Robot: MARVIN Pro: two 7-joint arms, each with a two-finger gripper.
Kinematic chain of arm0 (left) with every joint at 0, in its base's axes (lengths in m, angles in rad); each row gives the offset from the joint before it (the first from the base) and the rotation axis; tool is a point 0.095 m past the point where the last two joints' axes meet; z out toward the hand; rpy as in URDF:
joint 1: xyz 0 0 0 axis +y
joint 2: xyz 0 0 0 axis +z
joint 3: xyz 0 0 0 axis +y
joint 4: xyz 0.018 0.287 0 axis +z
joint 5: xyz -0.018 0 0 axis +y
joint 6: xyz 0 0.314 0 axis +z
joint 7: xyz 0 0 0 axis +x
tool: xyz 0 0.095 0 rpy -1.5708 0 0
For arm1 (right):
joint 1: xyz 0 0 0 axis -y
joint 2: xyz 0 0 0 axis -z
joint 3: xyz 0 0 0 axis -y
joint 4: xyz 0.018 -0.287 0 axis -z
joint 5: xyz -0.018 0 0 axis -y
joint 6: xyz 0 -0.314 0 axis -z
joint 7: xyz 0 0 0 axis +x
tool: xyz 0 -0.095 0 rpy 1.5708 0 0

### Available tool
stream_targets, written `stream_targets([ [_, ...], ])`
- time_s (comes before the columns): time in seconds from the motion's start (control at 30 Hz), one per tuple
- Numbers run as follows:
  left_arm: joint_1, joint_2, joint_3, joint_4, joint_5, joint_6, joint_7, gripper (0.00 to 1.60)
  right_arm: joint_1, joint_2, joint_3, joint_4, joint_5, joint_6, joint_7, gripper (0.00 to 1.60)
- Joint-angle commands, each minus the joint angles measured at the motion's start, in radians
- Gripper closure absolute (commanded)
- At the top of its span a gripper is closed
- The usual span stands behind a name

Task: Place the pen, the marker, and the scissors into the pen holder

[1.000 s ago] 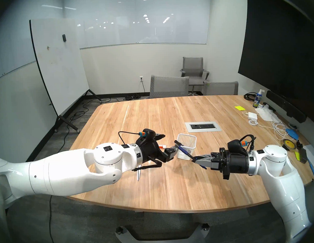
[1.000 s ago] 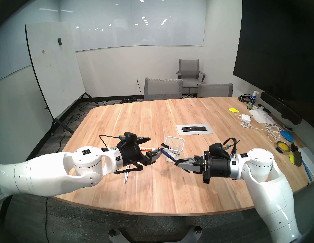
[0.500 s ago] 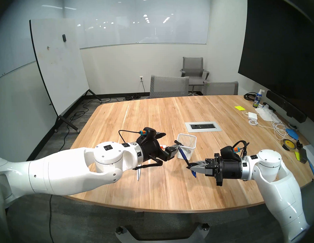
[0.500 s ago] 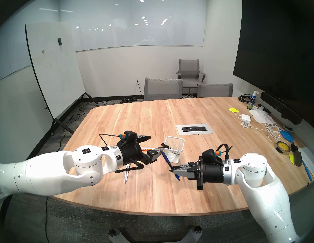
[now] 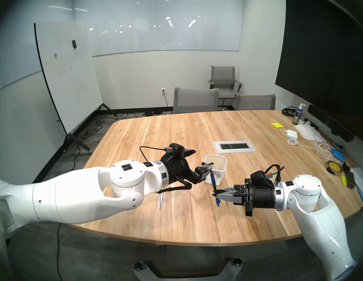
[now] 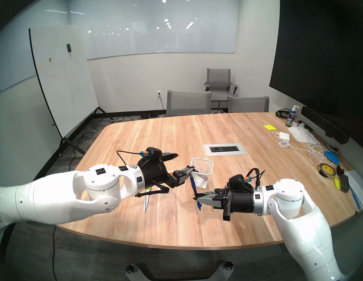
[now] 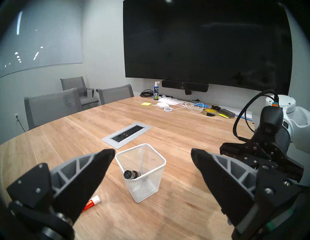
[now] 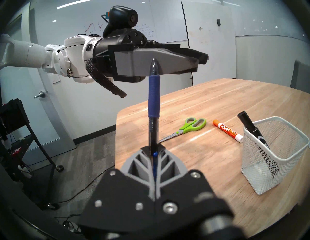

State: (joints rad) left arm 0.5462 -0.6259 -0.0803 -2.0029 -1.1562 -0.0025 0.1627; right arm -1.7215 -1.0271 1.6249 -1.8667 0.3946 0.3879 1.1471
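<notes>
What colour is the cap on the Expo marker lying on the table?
Orange; the Expo marker has a white barrel with an orange label. Clearest in the right wrist view.

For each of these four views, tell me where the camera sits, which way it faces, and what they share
Head left: high behind, facing the table; both arms show.
Head right: nearly the same picture.
Left wrist: over the pen holder, toward the screen; open left gripper, right arm.
Right wrist: toward the whiteboards; right gripper pinching the pen, left arm.
All share the pen holder.
</notes>
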Motion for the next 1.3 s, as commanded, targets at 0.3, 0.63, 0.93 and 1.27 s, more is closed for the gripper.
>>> stream_targets([
  [0.3, -0.022, -0.019, -0.022, -0.027, -0.009, -0.008, -0.006, 0.0, 0.015, -0.016, 0.01, -0.012, 0.009, -0.003, -0.016, 1.6],
  [0.63, -0.018, -0.036, -0.017, -0.017, -0.01, -0.017, -0.013, 0.0, 0.017, -0.022, 0.011, -0.026, 0.012, 0.004, -0.024, 1.6],
  [0.93, -0.016, -0.04, -0.017, -0.015, -0.012, -0.022, -0.014, 0.0, 0.02, -0.03, 0.006, -0.03, 0.011, 0.009, -0.027, 1.6],
  [1.27, -0.009, -0.017, -0.01, -0.025, -0.004, -0.024, 0.005, 0.0, 0.018, -0.034, 0.016, -0.03, 0.0, 0.001, -0.043, 1.6],
])
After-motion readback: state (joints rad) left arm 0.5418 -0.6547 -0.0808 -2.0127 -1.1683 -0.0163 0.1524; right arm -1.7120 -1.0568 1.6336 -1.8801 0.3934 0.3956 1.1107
